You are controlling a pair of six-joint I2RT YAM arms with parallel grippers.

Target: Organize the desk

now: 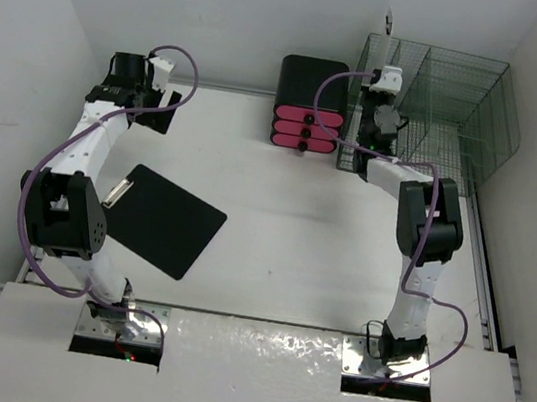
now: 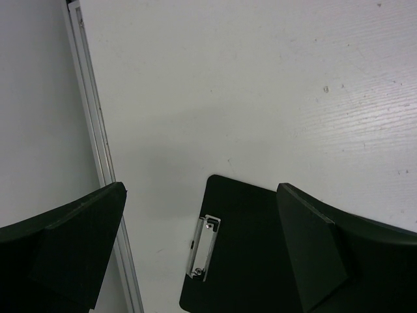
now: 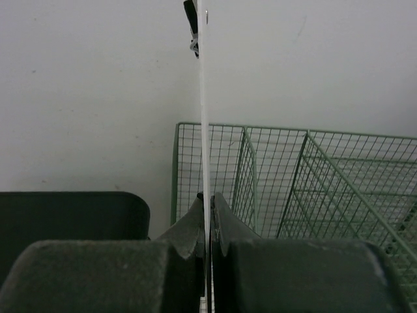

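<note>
The white desk has thin metal rails along its edges. A black clipboard lies flat on its left part. My left gripper hovers open and empty above the desk's far left; its view shows the clipboard and its metal clip below the left gripper. My right gripper is at the back right, shut on a thin white sheet. The sheet stands upright, edge-on, with a black clip at its top, between the right gripper's jaws.
A black-and-pink drawer unit stands at the back centre, also showing in the right wrist view. A green wire rack with compartments fills the back right corner. The left edge rail runs beside the left gripper. Walls enclose three sides.
</note>
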